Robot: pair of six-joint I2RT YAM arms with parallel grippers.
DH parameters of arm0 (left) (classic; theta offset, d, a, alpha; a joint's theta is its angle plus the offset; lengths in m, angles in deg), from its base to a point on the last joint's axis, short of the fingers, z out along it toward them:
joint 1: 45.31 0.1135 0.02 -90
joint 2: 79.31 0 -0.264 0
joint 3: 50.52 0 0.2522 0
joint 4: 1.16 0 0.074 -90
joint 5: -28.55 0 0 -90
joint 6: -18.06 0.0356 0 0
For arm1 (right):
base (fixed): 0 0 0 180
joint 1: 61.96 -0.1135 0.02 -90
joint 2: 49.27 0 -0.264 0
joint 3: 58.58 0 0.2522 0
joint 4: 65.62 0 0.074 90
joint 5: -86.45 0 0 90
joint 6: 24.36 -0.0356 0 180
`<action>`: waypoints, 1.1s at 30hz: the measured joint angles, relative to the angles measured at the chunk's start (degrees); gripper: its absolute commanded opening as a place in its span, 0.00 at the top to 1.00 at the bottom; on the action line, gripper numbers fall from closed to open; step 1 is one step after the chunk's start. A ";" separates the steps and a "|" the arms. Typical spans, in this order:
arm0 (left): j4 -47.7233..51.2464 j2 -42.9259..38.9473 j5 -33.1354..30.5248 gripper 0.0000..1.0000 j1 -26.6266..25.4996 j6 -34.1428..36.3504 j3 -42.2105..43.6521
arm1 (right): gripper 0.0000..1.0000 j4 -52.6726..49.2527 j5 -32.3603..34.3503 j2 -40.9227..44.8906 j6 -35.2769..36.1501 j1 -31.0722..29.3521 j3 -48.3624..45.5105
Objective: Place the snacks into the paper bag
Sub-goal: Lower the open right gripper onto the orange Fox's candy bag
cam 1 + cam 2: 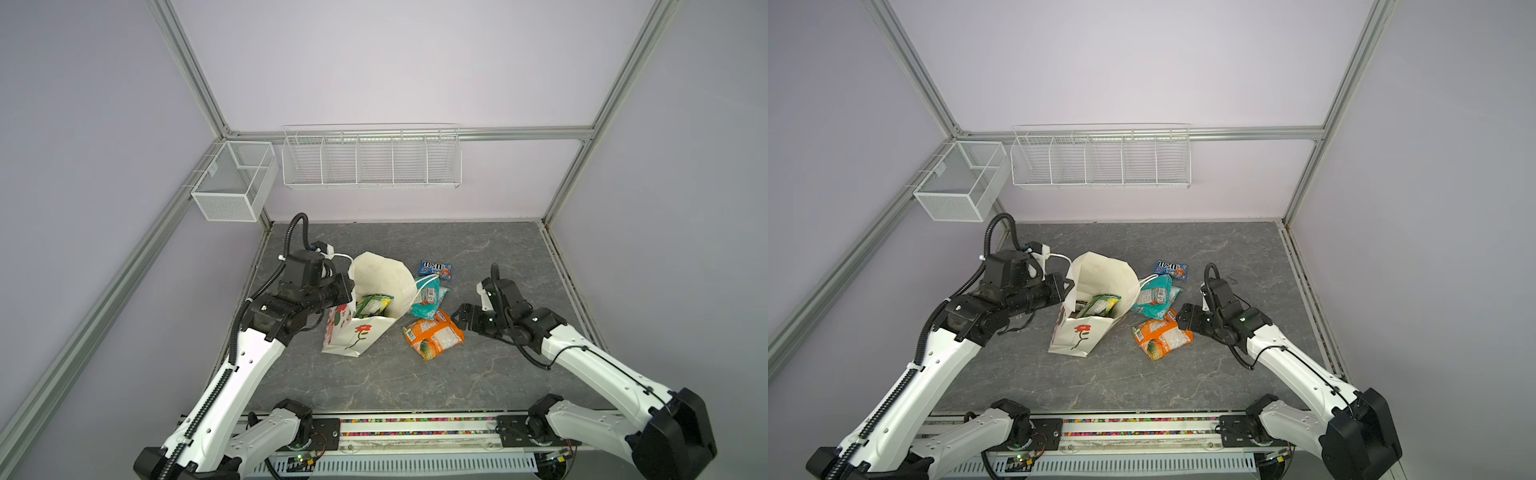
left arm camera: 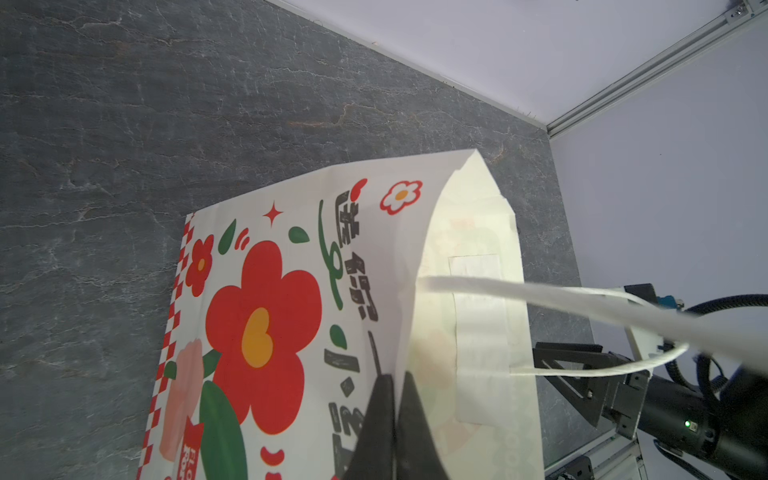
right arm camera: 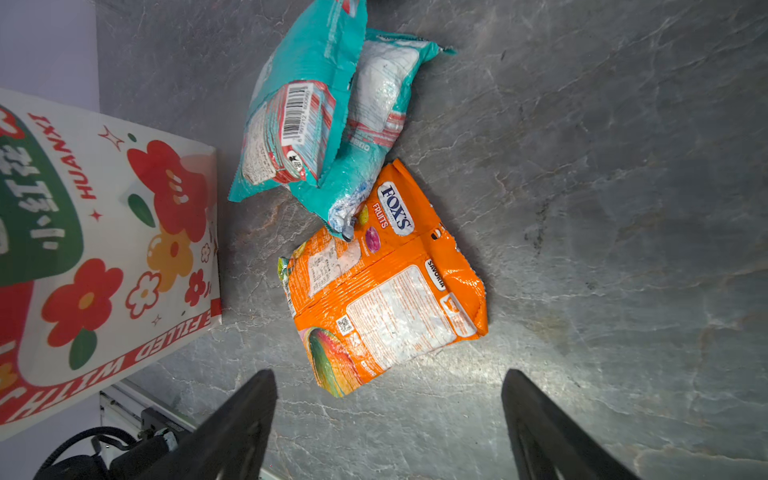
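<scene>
The white paper bag (image 1: 357,334) (image 1: 1077,336) with a red flower stands open left of the table's middle. My left gripper (image 2: 395,379) (image 1: 350,287) is shut on the bag's rim, and a cord handle (image 2: 540,297) crosses the left wrist view. A green-yellow packet (image 1: 372,305) (image 1: 1100,305) lies inside the bag. Right of the bag lie a teal bag (image 1: 428,297) (image 3: 316,116) and an orange FOX'S bag (image 1: 434,336) (image 3: 386,291), touching each other. A blue M&M's pack (image 1: 435,269) (image 1: 1171,269) lies behind them. My right gripper (image 3: 388,374) (image 1: 459,316) is open beside the orange bag, holding nothing.
A long white wire basket (image 1: 372,160) and a mesh basket (image 1: 232,183) hang on the back and left walls. Aluminium frame posts (image 1: 557,208) edge the grey stone-pattern table (image 1: 415,382). The arms' rail (image 1: 415,432) runs along the front.
</scene>
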 measured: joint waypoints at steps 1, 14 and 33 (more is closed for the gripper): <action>-0.04 0.00 0.00 1.00 0.00 0.00 0.04 | 0.11 0.52 -0.57 0.00 -0.31 0.39 -0.52; -0.63 0.00 0.02 1.00 0.00 -0.04 0.35 | 0.11 7.67 -7.69 -3.28 -2.73 5.68 -7.67; -0.90 0.00 0.02 1.00 0.00 -0.17 0.55 | 0.18 16.79 -13.57 -11.04 -4.24 7.21 -11.56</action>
